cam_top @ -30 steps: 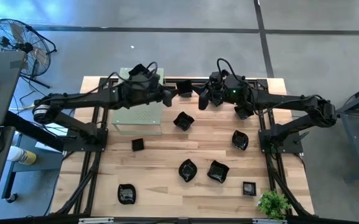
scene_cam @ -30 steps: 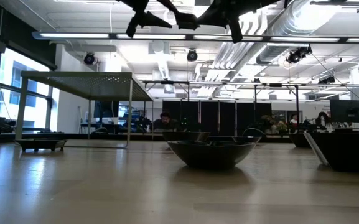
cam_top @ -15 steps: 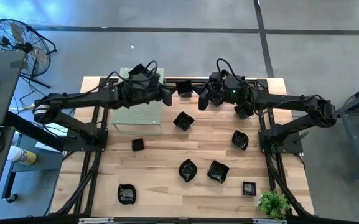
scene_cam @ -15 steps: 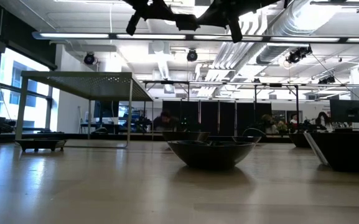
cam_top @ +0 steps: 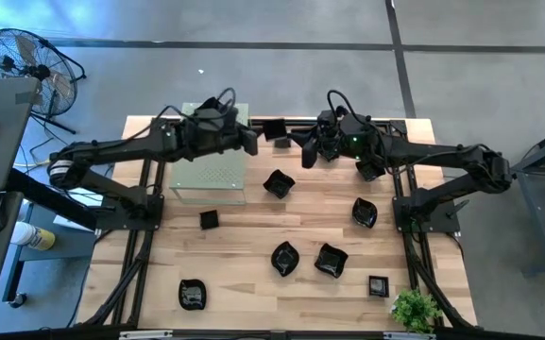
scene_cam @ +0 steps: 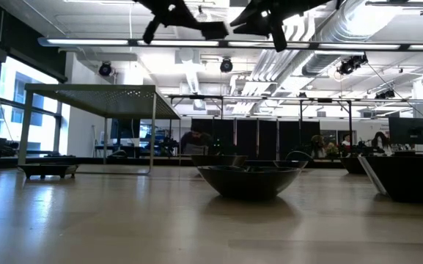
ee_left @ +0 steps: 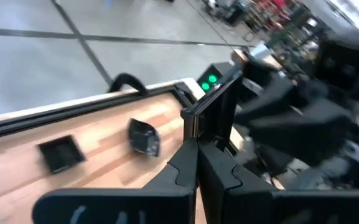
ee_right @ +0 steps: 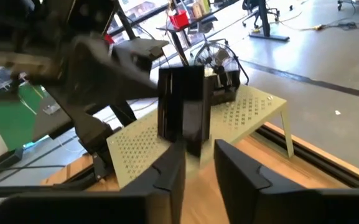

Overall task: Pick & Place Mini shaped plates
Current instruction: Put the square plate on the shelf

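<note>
A small square black plate (cam_top: 274, 129) hangs in the air over the table's far edge, between my two grippers. My left gripper (cam_top: 256, 140) reaches in from the left and is shut on it (ee_left: 195, 152). My right gripper (cam_top: 300, 151) faces it from the right, open. In the right wrist view its fingers (ee_right: 195, 163) stand on either side of the plate's lower edge (ee_right: 191, 146), apart from it. Several other black mini shaped plates lie on the wood, among them a wavy one (cam_top: 279, 183) and a tiny square one (cam_top: 209, 219). My left gripper pinches the square plate by one edge (ee_left: 199, 129) between its two fingers. The fingers come in nearly level from the table's left. The plate stands on edge beyond the fingertips, lifted well clear of the table.
A pale green perforated board (cam_top: 211, 172) stands on legs at the far left, below my left arm. More black plates (cam_top: 331, 261) (cam_top: 365, 212) (cam_top: 193, 295) are spread over the middle and near part. A small green plant (cam_top: 416, 309) sits at the near right corner.
My left gripper has shut on the square plate, which my right gripper held. My right gripper has then opened and let go. The plate stays in the air in about the same place.
</note>
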